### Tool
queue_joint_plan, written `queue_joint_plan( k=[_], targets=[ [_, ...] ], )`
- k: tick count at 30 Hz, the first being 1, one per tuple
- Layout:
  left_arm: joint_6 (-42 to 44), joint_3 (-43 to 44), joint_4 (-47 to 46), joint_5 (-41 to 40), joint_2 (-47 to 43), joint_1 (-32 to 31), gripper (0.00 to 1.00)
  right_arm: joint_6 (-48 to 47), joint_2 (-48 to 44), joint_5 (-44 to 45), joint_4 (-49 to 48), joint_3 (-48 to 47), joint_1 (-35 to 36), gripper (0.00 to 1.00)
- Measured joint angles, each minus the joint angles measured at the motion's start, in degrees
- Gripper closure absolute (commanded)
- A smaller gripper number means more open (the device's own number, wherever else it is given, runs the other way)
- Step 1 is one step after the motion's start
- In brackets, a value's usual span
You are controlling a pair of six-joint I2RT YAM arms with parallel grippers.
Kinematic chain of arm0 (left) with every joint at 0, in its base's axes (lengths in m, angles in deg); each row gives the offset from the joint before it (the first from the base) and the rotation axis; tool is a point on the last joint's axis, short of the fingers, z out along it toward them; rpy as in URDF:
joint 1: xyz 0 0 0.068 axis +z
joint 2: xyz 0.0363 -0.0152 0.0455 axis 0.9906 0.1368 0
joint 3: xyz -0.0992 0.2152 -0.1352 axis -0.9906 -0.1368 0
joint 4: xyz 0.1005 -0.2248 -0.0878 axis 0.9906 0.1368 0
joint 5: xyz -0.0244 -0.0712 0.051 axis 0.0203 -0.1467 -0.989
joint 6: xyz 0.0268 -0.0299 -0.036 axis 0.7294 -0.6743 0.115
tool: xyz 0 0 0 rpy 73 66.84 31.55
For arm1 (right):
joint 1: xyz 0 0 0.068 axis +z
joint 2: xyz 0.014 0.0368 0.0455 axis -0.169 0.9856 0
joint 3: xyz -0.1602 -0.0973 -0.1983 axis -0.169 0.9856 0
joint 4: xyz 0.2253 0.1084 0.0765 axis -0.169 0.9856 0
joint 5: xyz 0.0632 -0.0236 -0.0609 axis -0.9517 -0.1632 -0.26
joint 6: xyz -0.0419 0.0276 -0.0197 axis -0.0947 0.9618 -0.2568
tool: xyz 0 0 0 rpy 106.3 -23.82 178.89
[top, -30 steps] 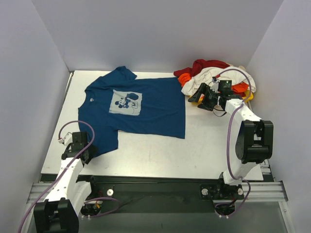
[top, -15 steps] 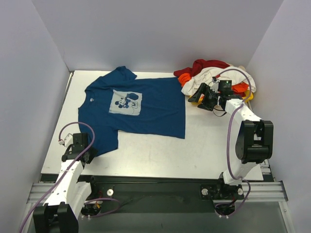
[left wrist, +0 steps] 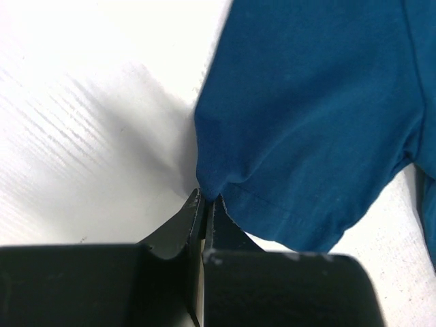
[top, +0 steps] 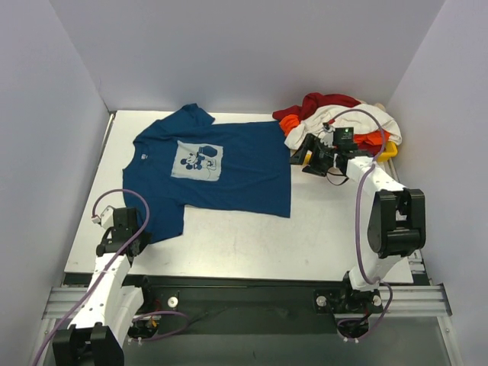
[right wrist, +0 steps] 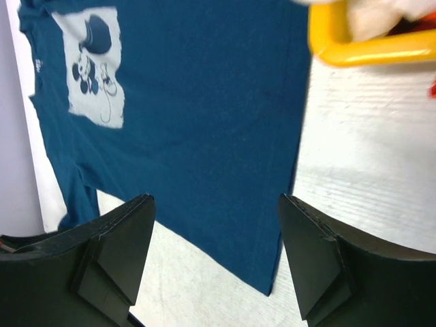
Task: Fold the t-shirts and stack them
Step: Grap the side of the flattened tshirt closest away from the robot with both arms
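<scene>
Newly closed, left gripper (left wrist: 204,199) pinches blue t-shirt (left wrist: 313,102) at its sleeve hem; right gripper (right wrist: 214,202) gapes empty.

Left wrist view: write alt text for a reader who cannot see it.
The left end effector is shut, its jaws pinching a hemmed corner of the dark blue t-shirt, which puckers there. The rest of the cloth lies on the white table.

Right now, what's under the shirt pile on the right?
A yellow tray: only its rim peeks out below the pile. Its floor, and anything else beneath, is covered.
</scene>
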Motion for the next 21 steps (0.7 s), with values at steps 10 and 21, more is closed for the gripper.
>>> queue_joint_plan(
  k=[10, 21],
  targets=[
    [4.6, -1.6, -5.1, 1.0, -5.1, -0.2, 1.00, -1.1, -7.3, 10.0, 4.2, 7.1, 11.9, 0.29],
    [7.1, -2.2, -8.5, 2.2, -11.4, -2.0, 1.00, -0.6, -11.6, 23.7, 9.2, 12.5, 20.0, 0.34]
  ],
)
